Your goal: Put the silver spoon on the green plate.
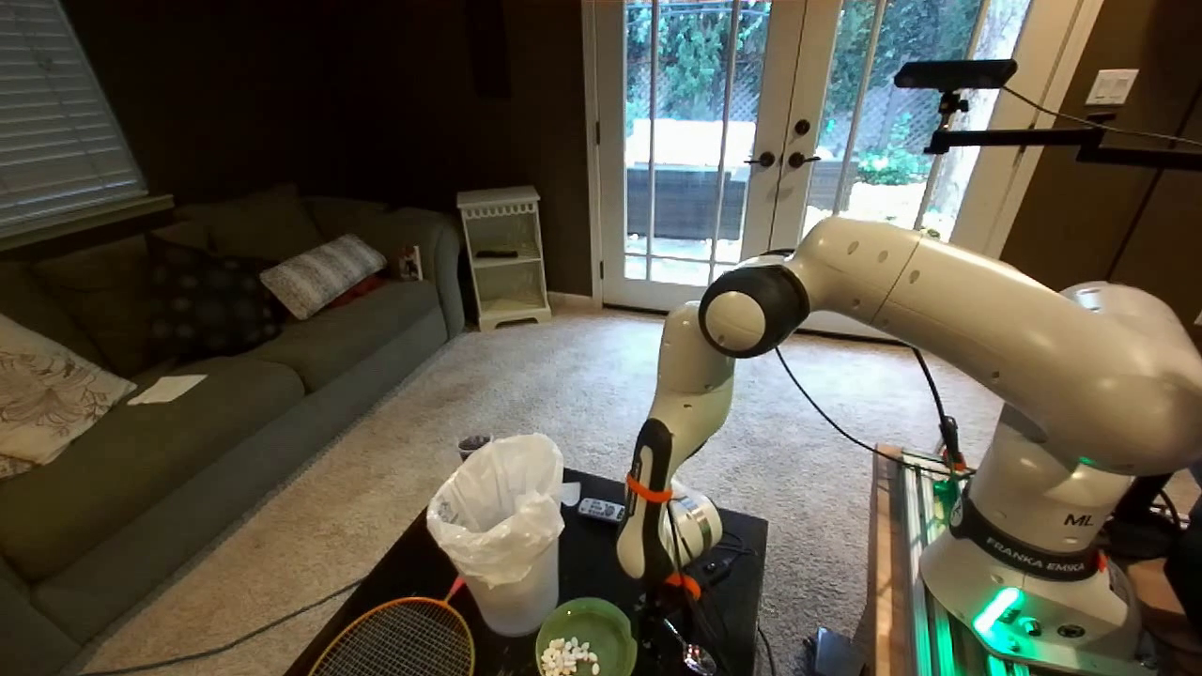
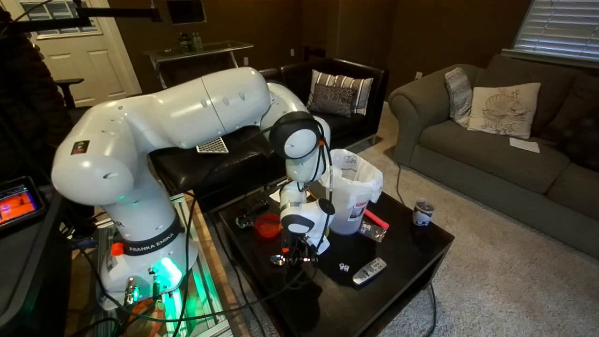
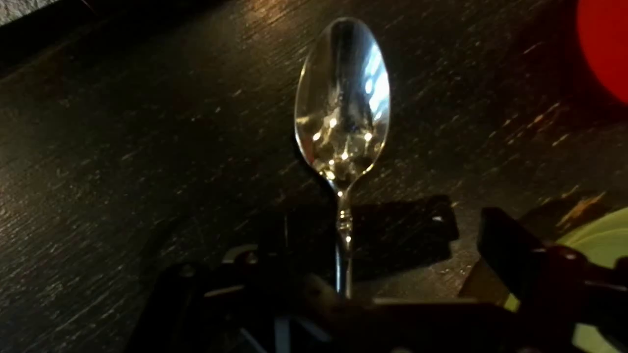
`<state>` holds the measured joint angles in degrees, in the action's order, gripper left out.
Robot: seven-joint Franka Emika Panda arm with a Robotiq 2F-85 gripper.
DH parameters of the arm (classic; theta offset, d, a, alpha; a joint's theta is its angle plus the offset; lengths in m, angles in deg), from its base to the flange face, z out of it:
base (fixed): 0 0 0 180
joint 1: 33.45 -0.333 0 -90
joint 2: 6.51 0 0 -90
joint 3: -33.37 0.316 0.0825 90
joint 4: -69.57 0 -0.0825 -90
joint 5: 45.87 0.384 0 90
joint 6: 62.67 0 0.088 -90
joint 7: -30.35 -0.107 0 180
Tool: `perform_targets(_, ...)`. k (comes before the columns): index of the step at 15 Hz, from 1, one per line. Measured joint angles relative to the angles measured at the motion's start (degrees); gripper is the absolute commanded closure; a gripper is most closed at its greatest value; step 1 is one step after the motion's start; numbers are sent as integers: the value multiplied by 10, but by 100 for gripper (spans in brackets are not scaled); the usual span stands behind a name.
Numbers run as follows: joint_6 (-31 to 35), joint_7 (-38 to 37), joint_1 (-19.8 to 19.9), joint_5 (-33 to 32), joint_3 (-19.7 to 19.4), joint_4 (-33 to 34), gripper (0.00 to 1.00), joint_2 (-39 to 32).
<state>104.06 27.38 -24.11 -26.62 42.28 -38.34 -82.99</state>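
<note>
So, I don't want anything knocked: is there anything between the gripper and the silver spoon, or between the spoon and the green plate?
In the wrist view, nothing visible blocks the open gripper from the silver spoon. Toward the green plate, only one of the gripper's own fingers shows between; the red bowl sits to one side.

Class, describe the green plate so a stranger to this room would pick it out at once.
Start at the black table, where a white bin lined with a plastic bag stands. Close to the bin's foot sits a round green plate. Its colour and the small white pieces on it set it apart from the orange-framed racket and silver spoon nearby.
</note>
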Motion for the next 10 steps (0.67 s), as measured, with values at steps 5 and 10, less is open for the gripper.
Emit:
perform_targets(5, 36, -85, -63, 1, -29, -1, 12, 0)
perform_targets(10, 37, -120, -80, 1, -44, -1, 51, 2)
